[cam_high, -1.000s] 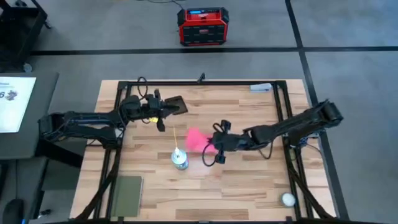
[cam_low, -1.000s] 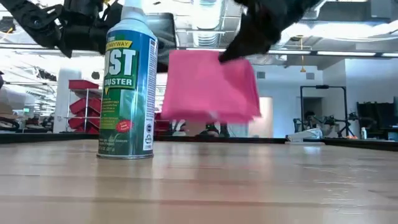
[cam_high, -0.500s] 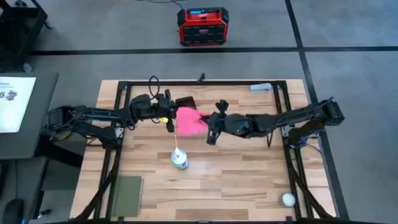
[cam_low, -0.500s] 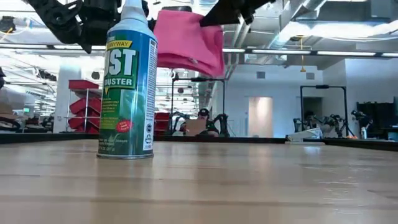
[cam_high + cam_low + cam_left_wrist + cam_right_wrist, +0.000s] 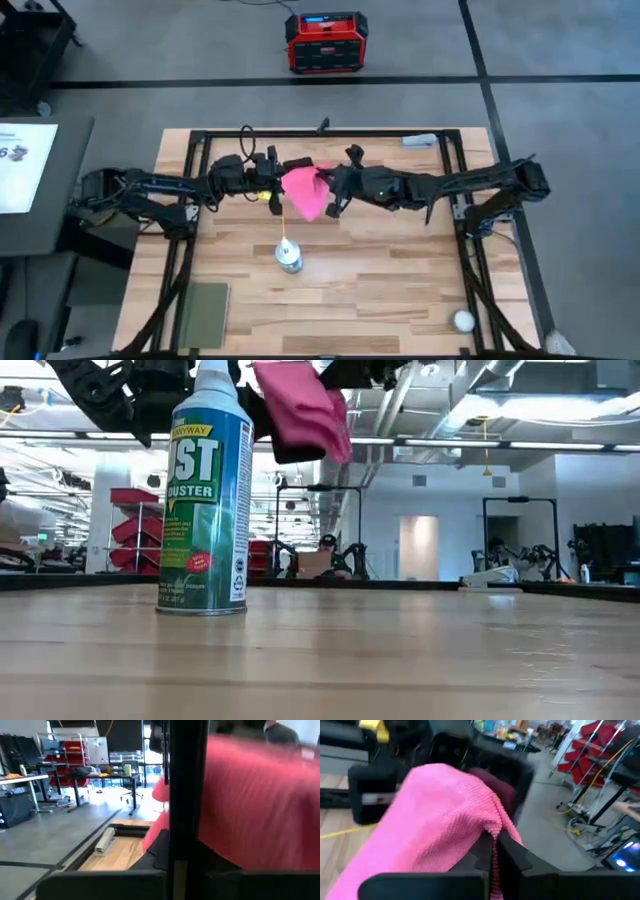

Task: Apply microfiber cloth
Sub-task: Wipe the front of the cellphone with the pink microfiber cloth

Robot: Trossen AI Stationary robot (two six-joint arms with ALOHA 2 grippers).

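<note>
High view: at the left edge of the wooden table (image 5: 400, 290), the left arm is seen stretched toward the middle, its left gripper (image 5: 272, 180) raised near the far side; what its fingers are doing cannot be told, since the left wrist view is filled by a dark upright edge and a blur of pink. A dull green pad (image 5: 204, 313) is laid flat at the near left corner. Just right of the left gripper, the microfiber cloth (image 5: 305, 190) is held up off the table, draped and hanging, and appears to meet a dark object (image 5: 297, 163) in front of that gripper; contact cannot be confirmed. Nearer the camera, a can of duster (image 5: 289, 256) is stood upright with its thin straw angled up toward the cloth. The cloth is pinched at one edge by the right gripper (image 5: 331, 190), whose fingers (image 5: 512, 851) are seen pressed onto the fabric in the right wrist view. A small white ball (image 5: 463, 320) is left at the near right corner, and a red-and-black box (image 5: 326, 42) is set on the floor beyond the table.
</note>
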